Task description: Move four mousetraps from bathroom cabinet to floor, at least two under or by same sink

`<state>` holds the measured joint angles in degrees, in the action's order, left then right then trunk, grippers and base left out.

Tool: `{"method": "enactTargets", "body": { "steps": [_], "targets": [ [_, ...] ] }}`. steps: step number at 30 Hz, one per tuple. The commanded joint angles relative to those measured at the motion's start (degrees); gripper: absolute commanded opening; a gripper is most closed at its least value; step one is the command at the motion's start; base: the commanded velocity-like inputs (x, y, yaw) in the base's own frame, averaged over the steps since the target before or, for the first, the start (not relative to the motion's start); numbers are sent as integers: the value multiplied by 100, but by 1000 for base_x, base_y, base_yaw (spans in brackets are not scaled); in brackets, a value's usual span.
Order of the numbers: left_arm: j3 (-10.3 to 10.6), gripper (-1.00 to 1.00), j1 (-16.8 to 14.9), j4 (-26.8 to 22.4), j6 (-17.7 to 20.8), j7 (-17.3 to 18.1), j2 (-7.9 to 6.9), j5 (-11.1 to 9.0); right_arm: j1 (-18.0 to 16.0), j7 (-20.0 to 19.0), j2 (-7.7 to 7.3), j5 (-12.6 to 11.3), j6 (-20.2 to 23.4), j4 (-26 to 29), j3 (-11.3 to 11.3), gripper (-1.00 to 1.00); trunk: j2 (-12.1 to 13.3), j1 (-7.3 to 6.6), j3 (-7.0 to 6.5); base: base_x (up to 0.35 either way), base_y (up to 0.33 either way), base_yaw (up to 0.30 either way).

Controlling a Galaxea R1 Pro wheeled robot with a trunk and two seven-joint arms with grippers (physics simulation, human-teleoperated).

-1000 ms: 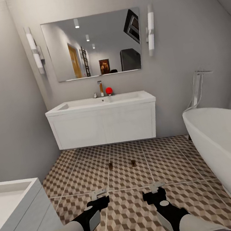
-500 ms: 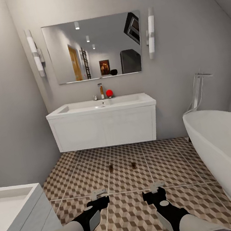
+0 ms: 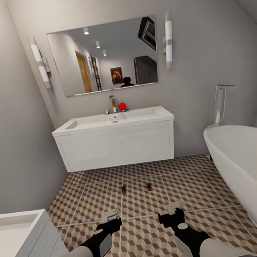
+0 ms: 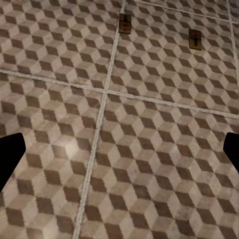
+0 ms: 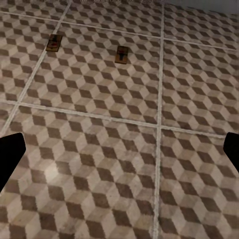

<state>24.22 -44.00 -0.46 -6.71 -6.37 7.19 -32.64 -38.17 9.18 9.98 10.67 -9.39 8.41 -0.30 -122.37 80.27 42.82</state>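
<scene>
Two mousetraps (image 3: 136, 188) side by side on floor (image 3: 146, 242), before sink (image 3: 112, 120), bathtub (image 3: 251, 167) right

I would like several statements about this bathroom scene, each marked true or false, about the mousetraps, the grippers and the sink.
1. Two mousetraps lie on the patterned floor. True: the left mousetrap and the right mousetrap lie on the bathroom floor.
2. The left gripper holds a mousetrap. False: the left gripper is open and empty above the tiles.
3. The mousetraps lie in front of the sink, not beneath it. True: they lie on tiles forward of the sink.
4. The right gripper is shut on a mousetrap. False: the right gripper is open and holds nothing.
5. A red object stands beside the tap. True: the red object is next to the tap.
</scene>
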Motion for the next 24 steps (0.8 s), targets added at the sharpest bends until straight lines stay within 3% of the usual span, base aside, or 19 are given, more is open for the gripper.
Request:
{"method": "enactTargets", "body": {
  "steps": [1,24],
  "targets": [
    [48,100,-3,3,-15,-19,2,-41,-5,32,2,49,-10,-7,-5,100,39,-24,-12,0,0,0],
    [48,100,-3,6,-15,-22,2,-41,5,41,2,49,-19,15,-5,100,961,-529,-425,0,0,0]
  ]
}}
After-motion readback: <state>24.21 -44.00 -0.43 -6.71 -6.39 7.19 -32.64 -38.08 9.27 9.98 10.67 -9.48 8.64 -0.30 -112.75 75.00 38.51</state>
